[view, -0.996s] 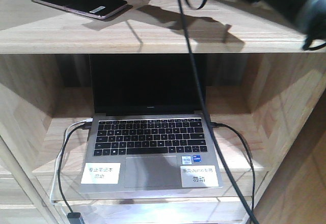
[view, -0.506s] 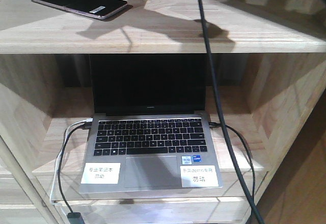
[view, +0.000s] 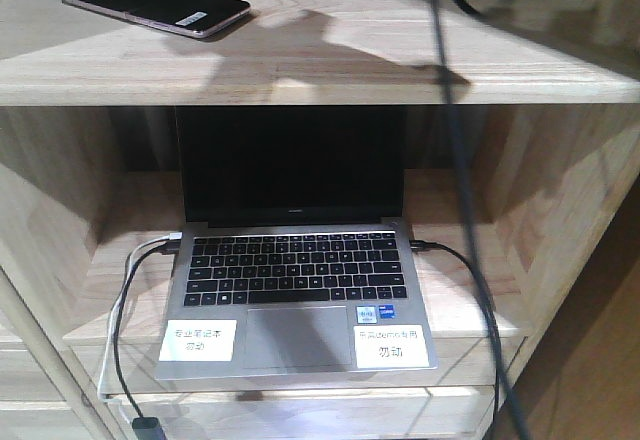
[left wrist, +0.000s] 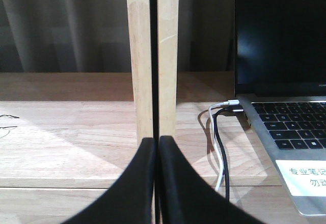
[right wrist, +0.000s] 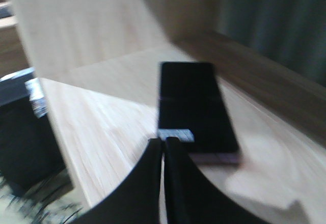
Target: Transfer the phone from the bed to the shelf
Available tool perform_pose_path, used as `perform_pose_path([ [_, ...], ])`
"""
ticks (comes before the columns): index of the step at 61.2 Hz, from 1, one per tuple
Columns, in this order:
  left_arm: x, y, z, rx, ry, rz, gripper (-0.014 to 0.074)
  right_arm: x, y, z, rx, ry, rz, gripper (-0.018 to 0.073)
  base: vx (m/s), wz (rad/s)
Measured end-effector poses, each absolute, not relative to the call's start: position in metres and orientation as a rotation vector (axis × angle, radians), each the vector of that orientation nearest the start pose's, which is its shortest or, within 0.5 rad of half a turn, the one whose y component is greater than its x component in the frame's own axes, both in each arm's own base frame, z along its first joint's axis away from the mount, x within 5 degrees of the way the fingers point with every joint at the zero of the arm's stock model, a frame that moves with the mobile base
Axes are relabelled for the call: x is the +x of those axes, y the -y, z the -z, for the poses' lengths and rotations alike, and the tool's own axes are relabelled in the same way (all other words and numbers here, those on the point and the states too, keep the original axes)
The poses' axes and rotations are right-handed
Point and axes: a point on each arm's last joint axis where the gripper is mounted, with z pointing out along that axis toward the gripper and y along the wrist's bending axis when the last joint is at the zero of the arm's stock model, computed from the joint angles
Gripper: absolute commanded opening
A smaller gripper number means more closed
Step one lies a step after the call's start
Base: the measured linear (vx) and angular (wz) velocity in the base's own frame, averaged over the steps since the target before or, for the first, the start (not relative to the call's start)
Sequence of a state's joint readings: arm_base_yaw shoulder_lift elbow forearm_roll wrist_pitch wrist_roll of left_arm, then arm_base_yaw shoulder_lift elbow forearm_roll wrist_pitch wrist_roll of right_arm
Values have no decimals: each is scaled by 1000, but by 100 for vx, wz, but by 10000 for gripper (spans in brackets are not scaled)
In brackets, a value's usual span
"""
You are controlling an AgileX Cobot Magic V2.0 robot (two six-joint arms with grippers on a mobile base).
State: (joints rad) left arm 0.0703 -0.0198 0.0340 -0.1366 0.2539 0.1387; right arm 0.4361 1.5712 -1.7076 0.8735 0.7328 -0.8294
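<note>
Lying flat on shelf [right wrist: 102,122], phone [right wrist: 196,109] just beyond pinched-together right tool [right wrist: 164,147]

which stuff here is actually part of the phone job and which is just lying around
Part of the job: phone, lying on the shelf; right gripper, shut and empty.

Just there: laptop, its cables, left gripper.

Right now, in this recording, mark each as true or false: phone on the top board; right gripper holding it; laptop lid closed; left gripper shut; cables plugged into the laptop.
1. The glossy black phone lies on the pale wooden shelf board. True.
2. The right gripper grips the phone. False: it is shut, empty, beside it.
3. The grey laptop is closed. False: open, screen dark.
4. The left gripper is shut. True.
5. Cables plug into the laptop's side. True.
</note>
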Motion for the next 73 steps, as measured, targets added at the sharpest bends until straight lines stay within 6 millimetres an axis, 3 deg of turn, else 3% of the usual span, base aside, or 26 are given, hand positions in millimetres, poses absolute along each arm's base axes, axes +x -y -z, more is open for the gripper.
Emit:
perform_pose_path([
  [23,55,-1,-180,-31,-1749,-26,1,221,-137,-438,-643,-1649,-599,-6,0,0],
  [43,55,-1,-180,-31,-1749,-26,1,150,-98,-409,-572,-1602,-561,-6,0,0],
  [57,55,-1,-180,-31,-1749,-26,1,104,-76,-386,-555,-1548,-560,-6,0,0],
  [73,55,-1,-180,-31,-1749,-26,1,67,-59,-358,-529,-1495,-586,-4,0,0],
])
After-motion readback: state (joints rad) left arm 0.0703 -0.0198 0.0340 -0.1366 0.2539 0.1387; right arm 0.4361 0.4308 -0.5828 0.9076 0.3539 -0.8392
